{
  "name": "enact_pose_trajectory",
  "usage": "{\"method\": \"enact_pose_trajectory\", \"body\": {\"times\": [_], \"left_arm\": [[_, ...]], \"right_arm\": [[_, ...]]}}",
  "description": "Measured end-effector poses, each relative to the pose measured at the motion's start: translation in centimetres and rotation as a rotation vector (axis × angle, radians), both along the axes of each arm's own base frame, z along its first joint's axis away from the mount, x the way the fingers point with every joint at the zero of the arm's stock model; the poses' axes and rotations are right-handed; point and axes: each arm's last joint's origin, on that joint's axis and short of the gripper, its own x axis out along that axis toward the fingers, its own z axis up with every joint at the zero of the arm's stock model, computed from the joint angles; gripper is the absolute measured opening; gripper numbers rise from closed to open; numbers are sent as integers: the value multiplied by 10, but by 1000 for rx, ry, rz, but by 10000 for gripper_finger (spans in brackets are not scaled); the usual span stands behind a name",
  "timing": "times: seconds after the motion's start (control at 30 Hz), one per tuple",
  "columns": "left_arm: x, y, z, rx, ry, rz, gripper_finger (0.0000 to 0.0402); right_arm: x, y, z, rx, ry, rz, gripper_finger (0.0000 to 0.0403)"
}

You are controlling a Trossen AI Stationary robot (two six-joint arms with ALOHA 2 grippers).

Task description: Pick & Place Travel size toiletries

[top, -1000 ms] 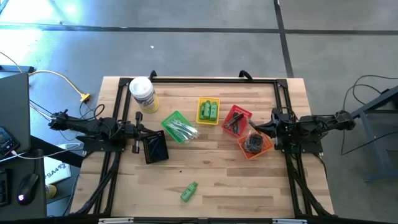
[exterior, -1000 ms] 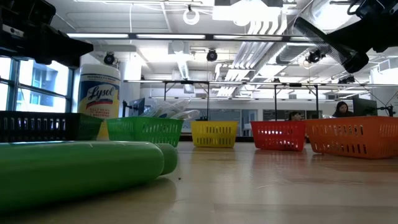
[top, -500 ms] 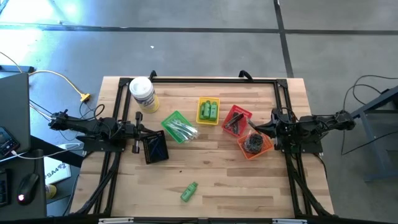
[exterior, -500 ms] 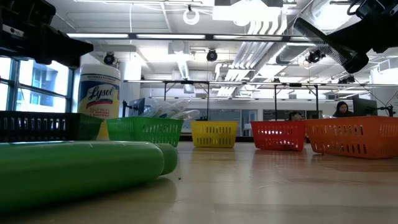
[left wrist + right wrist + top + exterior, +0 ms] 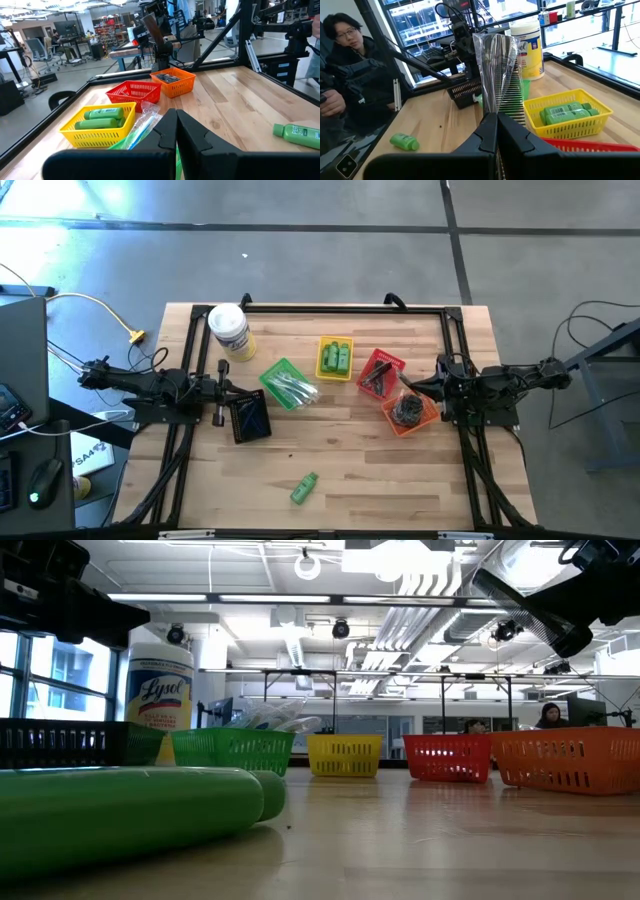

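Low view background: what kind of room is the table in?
Probably a robotics lab or workshop: exposed ceiling pipes, other metal-framed benches behind the baskets, and a person seated at a workstation far back.

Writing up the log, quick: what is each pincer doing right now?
Left pincer: closed, holding nothing.
Right pincer: closed on a wrapped comb.

Wipes jar (image 5: 229, 330): white lid, at the wooden table's (image 5: 350, 470) 11 o'clock corner.
Baskets: black (image 5: 249, 418) at 9 o'clock; green (image 5: 283, 383), yellow (image 5: 335, 358), red (image 5: 380, 372), orange (image 5: 410, 412) toward 3 o'clock.
Person (image 5: 357, 75): seated beyond the table.
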Motion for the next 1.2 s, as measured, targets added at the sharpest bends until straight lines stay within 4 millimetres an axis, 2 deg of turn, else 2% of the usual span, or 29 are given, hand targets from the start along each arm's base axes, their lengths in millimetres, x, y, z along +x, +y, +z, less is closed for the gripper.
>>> {"method": "enact_pose_trajectory", "body": {"times": [0.33,0.6,0.83,1.03,1.2], "left_arm": [[0,0,0,-1,-4,0,0],[0,0,0,-2,-5,0,0],[0,0,1,-1,-6,0,0],[0,0,1,-1,-6,0,0],[0,0,1,-1,-6,0,0]], "right_arm": [[3,1,9,10,-78,0,3],[20,6,16,-57,-75,2,3],[38,3,37,-76,-7,-47,3],[49,-4,60,-98,-3,-12,3],[59,-12,66,-94,20,1,3]]}}
